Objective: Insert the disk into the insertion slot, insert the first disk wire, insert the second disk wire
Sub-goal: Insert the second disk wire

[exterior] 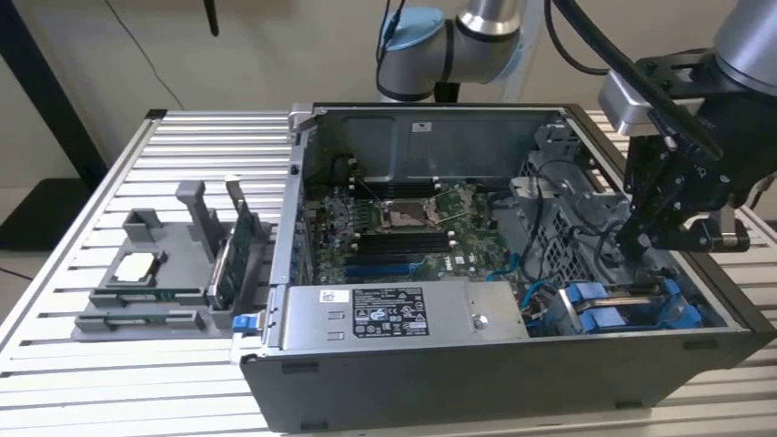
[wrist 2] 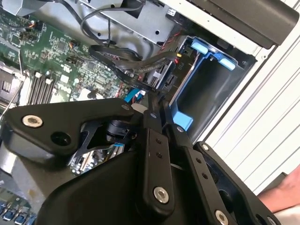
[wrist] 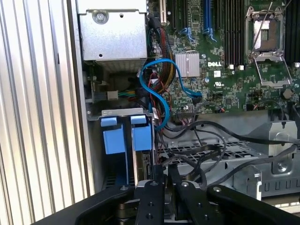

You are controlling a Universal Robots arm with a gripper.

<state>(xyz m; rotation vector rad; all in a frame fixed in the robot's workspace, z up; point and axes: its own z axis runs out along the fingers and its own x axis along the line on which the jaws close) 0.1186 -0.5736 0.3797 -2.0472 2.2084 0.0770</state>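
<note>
The disk's bright blue carrier [exterior: 625, 309] sits in the insertion slot [wrist: 123, 112], the grey drive cage at the case corner on the exterior view's right. Both wrist views show the blue frame [wrist 2: 206, 51] [wrist: 126, 138]; the disk's metal body is mostly hidden. My gripper [exterior: 641, 246] reaches down into the case just above the carrier. Its black fingers [wrist 2: 152, 136] stand close together, shut on the end of a black disk wire [wrist 2: 140, 70] right beside the blue frame. Several more black wires [wrist: 211, 140] run from there across the perforated metal.
The open case holds a green motherboard [exterior: 401, 228] and a grey power-supply box [exterior: 388, 314]. A blue data cable [wrist: 159, 89] loops near the carrier. A grey parts holder [exterior: 158, 273] stands on the slatted table [exterior: 122, 182]. A person's hand [wrist 2: 281, 194] is at the table edge.
</note>
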